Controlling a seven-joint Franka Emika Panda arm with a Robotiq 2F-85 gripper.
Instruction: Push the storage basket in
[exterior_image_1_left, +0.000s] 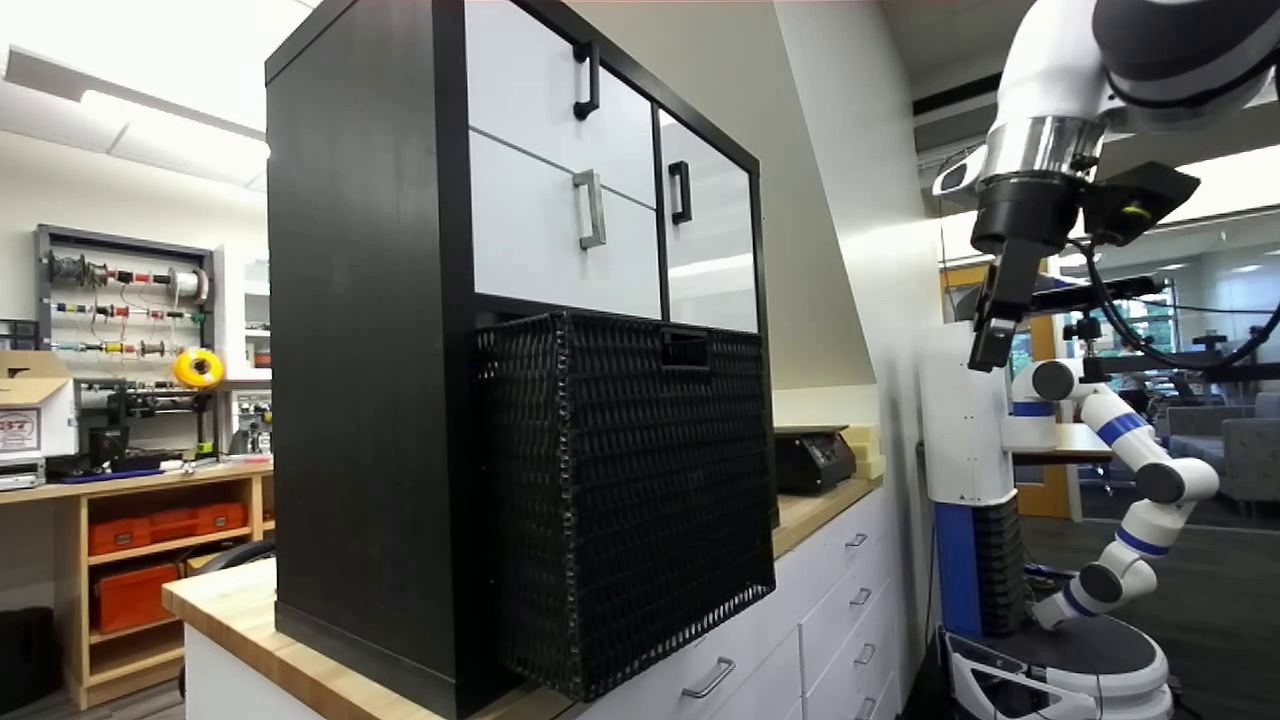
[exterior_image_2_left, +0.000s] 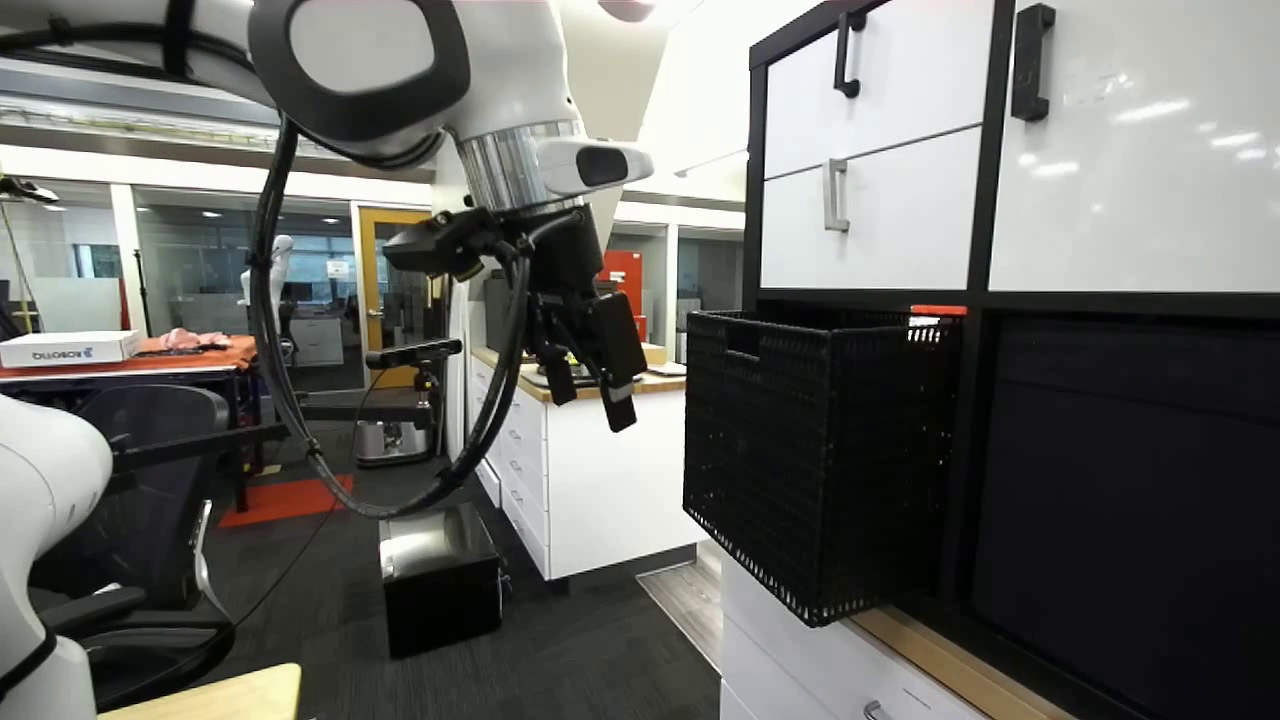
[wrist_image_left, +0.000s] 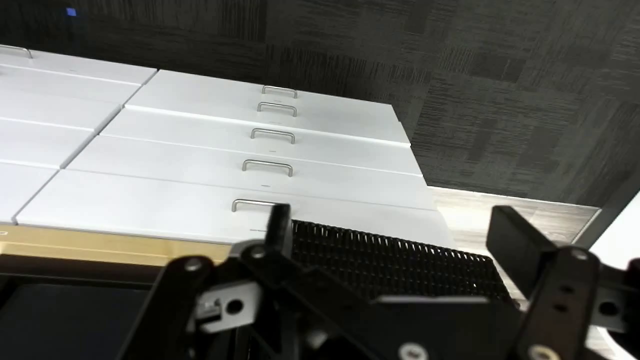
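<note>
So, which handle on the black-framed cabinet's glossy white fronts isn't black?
The silver bar handle on the lower stacked white front; the handle above and rightmost handle are black.

The storage basket (exterior_image_1_left: 660, 490) looks rough and woven, the cabinet doors (exterior_image_2_left: 1140, 200) smooth and glossy, the bench (exterior_image_1_left: 235, 595) smooth wood, the drawer handles (wrist_image_left: 272, 132) silvery metal, the gripper (exterior_image_2_left: 591, 402) mostly matt, and the wrist collar (exterior_image_1_left: 1038, 150) polished, shiny metal.
</note>
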